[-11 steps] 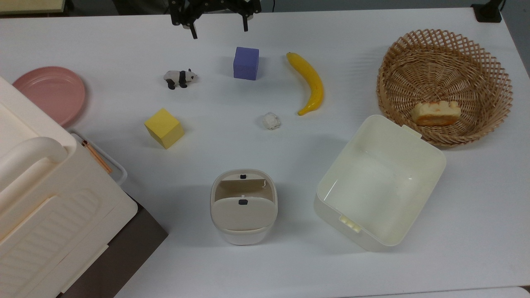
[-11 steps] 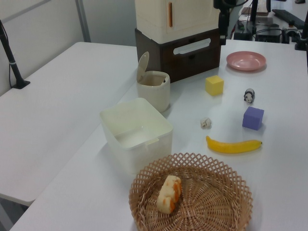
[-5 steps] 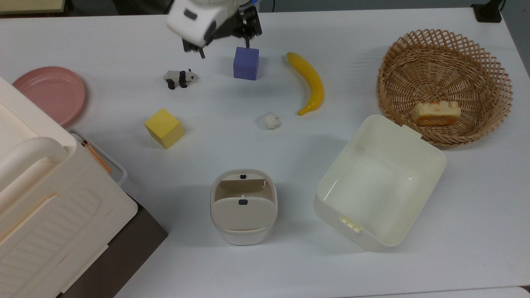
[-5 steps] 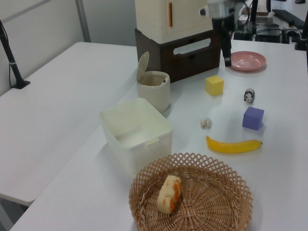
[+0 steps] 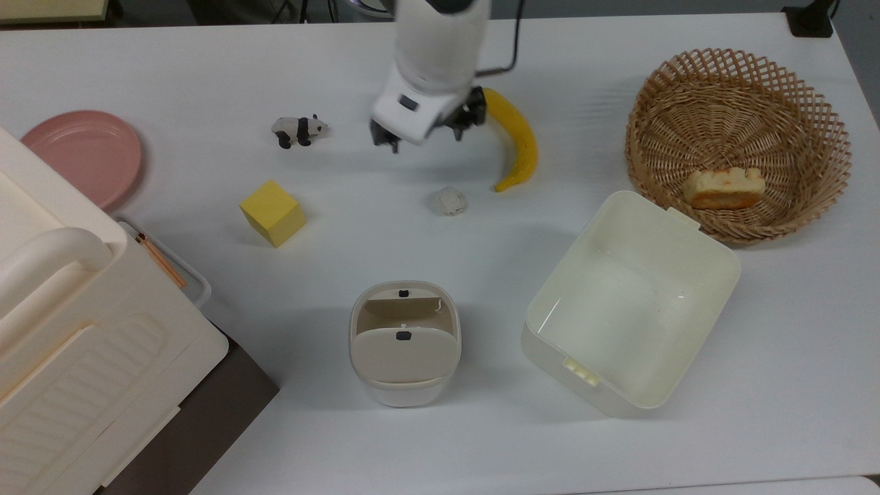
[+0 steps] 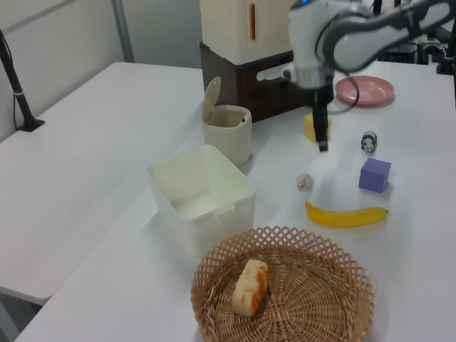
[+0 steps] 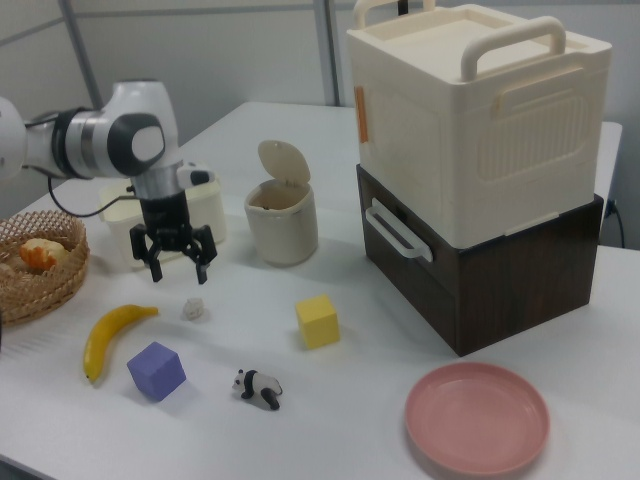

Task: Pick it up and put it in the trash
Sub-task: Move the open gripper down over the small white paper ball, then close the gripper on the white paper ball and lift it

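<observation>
Top view, bottom of frame first: trash bin (image 5: pixel 405 344) bottom centre on the white surface (image 5: pixel 206 69), flap lid tilted up, opening showing. Cream tub (image 5: pixel 631 302) at lower right, just beside the wicker basket (image 5: pixel 739 144) at upper right, which holds a bread-like piece (image 5: pixel 724 187). Large cream case (image 5: pixel 75 344) fills lower left. Mid frame: paper wad (image 5: pixel 450 201) lies loose on the surface, centre, just beside the banana (image 5: pixel 517 141) tip, well apart from the bin. Yellow cube (image 5: pixel 272 212) at centre left. Further up: gripper (image 5: pixel 421 139) hangs above the wad, not touching it, jaws spread apart with nothing between them; right view shows this too, gripper (image 7: pixel 173 258) above the wad (image 7: pixel 193 309). Panda figurine (image 5: pixel 298 129) upper left of centre, pink plate (image 5: pixel 86 158) at far left. Purple cube (image 6: pixel 375 174) seen in left view, right side.
</observation>
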### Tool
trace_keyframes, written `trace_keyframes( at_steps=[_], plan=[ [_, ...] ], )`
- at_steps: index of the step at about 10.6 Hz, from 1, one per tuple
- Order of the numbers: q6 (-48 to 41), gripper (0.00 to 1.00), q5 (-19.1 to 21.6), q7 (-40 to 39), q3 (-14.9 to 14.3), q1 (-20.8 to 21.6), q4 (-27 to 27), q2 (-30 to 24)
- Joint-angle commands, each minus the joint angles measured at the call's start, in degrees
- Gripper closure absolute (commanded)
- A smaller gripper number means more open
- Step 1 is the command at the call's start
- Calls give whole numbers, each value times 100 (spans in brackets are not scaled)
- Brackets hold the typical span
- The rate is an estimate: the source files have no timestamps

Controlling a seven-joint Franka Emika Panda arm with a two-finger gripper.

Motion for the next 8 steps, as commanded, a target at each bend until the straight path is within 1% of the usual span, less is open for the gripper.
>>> trace_keyframes(
  at_steps=[1, 2, 3, 4, 5, 7, 8],
  plan=[
    [670, 8, -128, 590, -68, 269, -76, 409],
    [898, 9, -206, 817, -68, 357, -41, 603],
    [1030, 12, -407, 1037, -68, 410, -41, 761],
    [1049, 17, -522, 1152, -68, 428, -32, 885],
    [1058, 20, -541, 1188, -68, 446, -23, 929],
    [1102, 40, -532, 1197, -68, 446, 73, 1034],
    [1102, 54, -532, 1223, -68, 455, 126, 1070]
  ],
)
